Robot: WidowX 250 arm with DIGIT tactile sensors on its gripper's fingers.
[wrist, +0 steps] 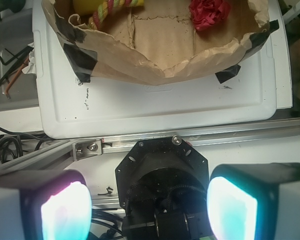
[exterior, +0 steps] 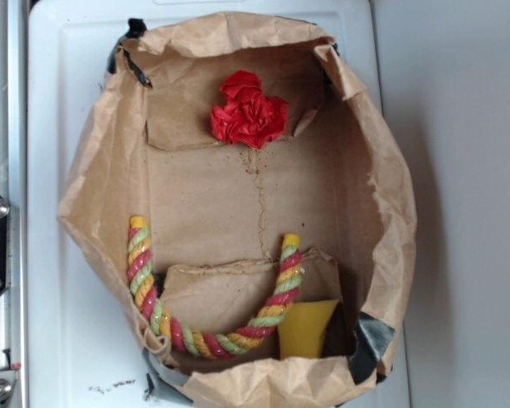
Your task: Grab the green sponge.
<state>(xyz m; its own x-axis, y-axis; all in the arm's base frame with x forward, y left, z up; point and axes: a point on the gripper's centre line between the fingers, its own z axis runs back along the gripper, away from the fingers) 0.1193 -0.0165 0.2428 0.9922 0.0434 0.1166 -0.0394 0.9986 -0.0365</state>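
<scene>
well back from the paper bag [exterior: 382, 195], gripper [wrist: 145, 205] spread wide and empty, green sponge [exterior: 306, 330] inside bag beside rope [exterior: 212, 340], red cloth [exterior: 249, 110] at far end

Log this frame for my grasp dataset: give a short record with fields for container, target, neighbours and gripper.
container: brown paper bag, open on a white tray
target: green sponge, a yellow block at the bag's floor, untouched
touching target: rope, one end crossing the sponge's upper left
other item: red cloth flower, apart at the opposite end
gripper: gripper open, outside the bag, holding nothing
</scene>
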